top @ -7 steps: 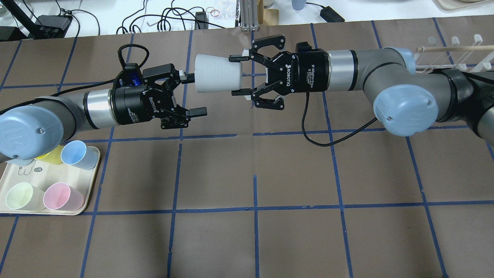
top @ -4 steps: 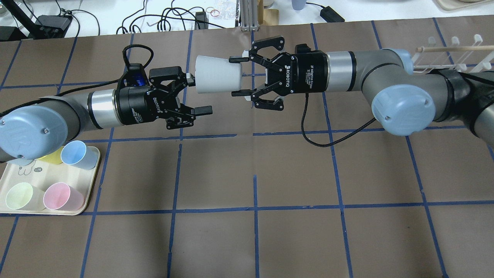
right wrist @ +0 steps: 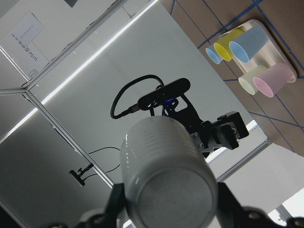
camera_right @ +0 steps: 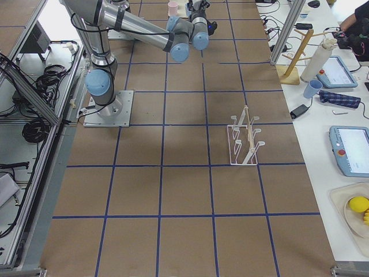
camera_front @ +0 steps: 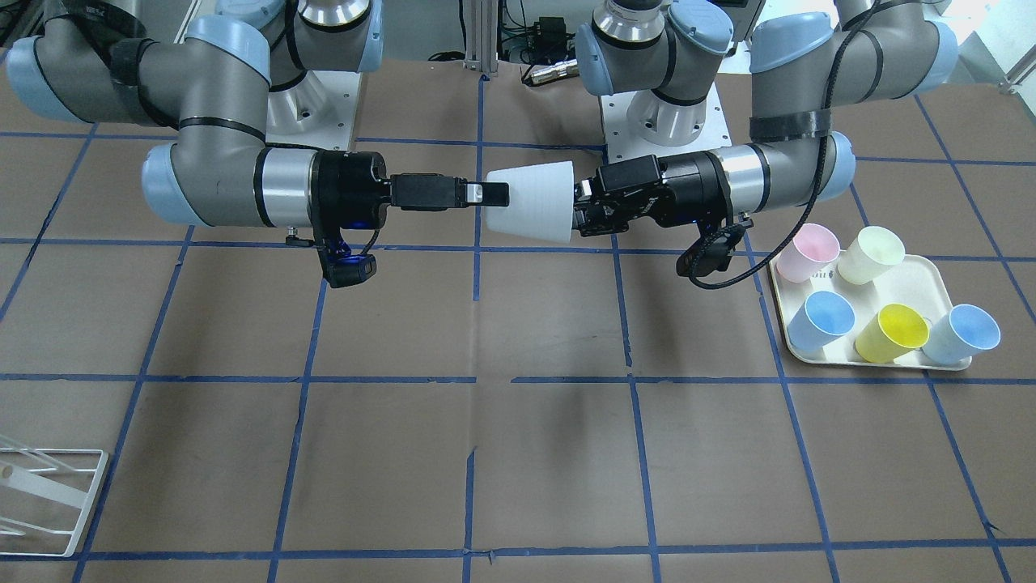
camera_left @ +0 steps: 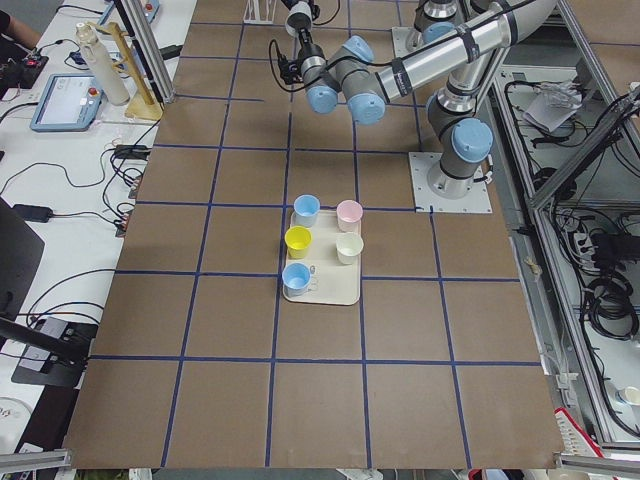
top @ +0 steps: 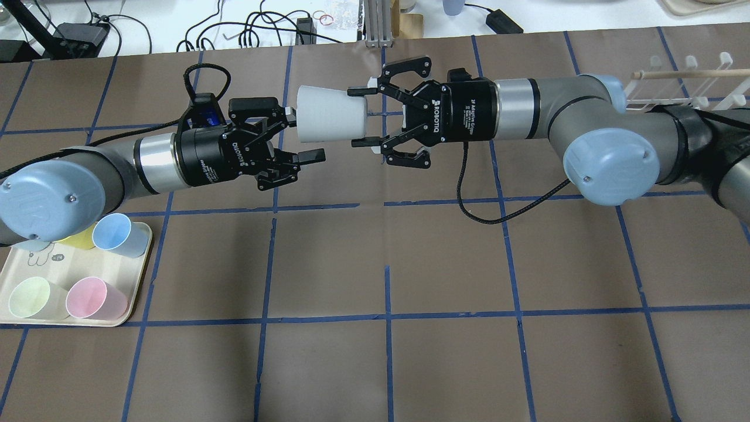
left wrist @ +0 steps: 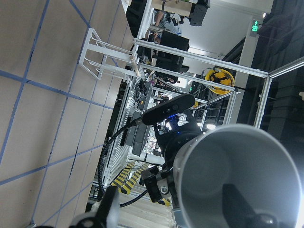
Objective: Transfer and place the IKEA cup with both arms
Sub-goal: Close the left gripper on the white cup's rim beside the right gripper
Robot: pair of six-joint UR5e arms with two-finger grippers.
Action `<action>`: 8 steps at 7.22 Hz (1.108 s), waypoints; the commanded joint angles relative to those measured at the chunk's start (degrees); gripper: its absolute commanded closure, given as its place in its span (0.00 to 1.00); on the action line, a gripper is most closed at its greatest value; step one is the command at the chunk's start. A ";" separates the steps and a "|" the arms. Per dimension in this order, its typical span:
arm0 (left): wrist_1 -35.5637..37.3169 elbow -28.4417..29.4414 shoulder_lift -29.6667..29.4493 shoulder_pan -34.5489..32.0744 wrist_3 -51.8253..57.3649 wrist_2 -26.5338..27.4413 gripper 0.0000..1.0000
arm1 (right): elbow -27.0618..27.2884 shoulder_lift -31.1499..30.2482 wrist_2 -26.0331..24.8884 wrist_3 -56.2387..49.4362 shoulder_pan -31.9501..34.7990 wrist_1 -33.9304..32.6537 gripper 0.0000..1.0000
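The pale grey IKEA cup (top: 331,113) hangs on its side in the air over the far middle of the table, mouth toward my left arm. It also shows in the front view (camera_front: 530,202). My right gripper (top: 354,116) is shut on its narrow base end, one finger on each side, as the right wrist view (right wrist: 166,190) shows. My left gripper (top: 304,133) is open at the cup's mouth. Its far finger sits at the rim opening and its near finger lies outside the wall. The left wrist view looks straight into the cup's mouth (left wrist: 237,175).
A cream tray (top: 139,275) at the near left holds several coloured cups, such as a pink one (top: 94,298) and a light blue one (top: 120,234). A white wire rack (top: 674,82) stands at the far right. Cables lie beyond the table's far edge.
My left gripper has moved up and toward the cup, so its fingers now straddle the rim. The right gripper and the cup have barely moved.
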 commanded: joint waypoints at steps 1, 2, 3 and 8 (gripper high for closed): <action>0.95 -0.06 -0.08 0.06 0.02 0.13 0.70 | 0.00 0.00 -0.12 0.14 0.00 0.00 1.00; 0.95 0.03 0.62 0.06 0.02 0.40 0.87 | 0.00 0.00 -0.12 0.23 0.00 0.00 1.00; 0.95 0.03 1.14 0.06 -0.24 0.48 1.00 | -0.09 0.00 -0.12 0.23 0.00 0.00 1.00; 0.95 0.12 1.15 0.33 -0.33 0.66 1.00 | -0.88 -0.34 -0.74 1.63 -0.52 -0.17 0.00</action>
